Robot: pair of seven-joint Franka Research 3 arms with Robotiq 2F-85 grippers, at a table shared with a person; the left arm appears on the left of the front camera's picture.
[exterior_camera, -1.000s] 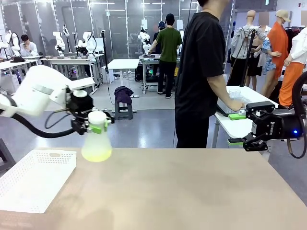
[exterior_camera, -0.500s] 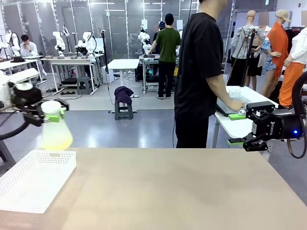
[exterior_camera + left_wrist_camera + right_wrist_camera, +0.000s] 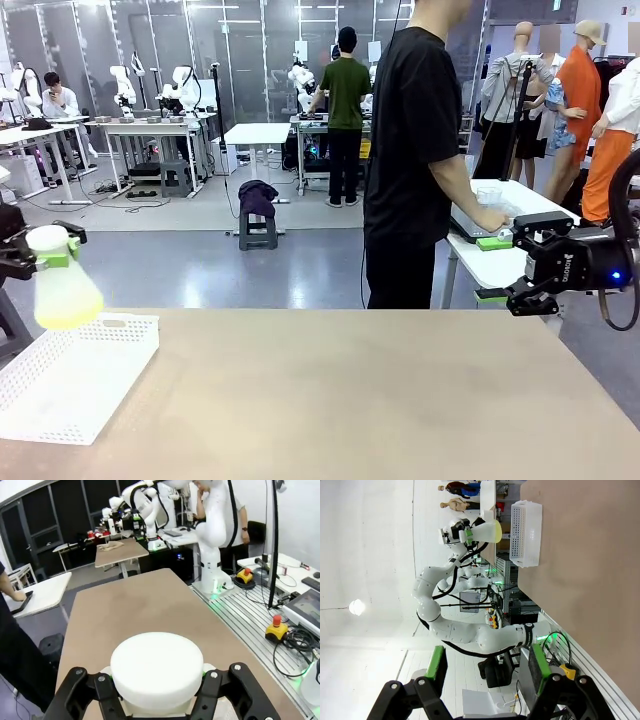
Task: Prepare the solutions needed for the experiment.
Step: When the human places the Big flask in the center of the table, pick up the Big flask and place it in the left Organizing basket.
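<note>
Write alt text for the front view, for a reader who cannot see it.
At the picture's left edge the left gripper holds a frosted flask by its neck, pale yellow solution in its base, above a white basket on the brown table. The right gripper hovers open at right; a person stands beyond.

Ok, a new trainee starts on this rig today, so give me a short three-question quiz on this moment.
1. True or false: the left gripper is shut on the flask at its neck.
2. Multiple choice: what lies in the flask's bottom? A) blue powder B) pale yellow solution C) nothing
3. Fill in: the flask is held in the air, in front view above the far edge of the white ____.

Key: 1 true; 2 B; 3 basket.
</note>
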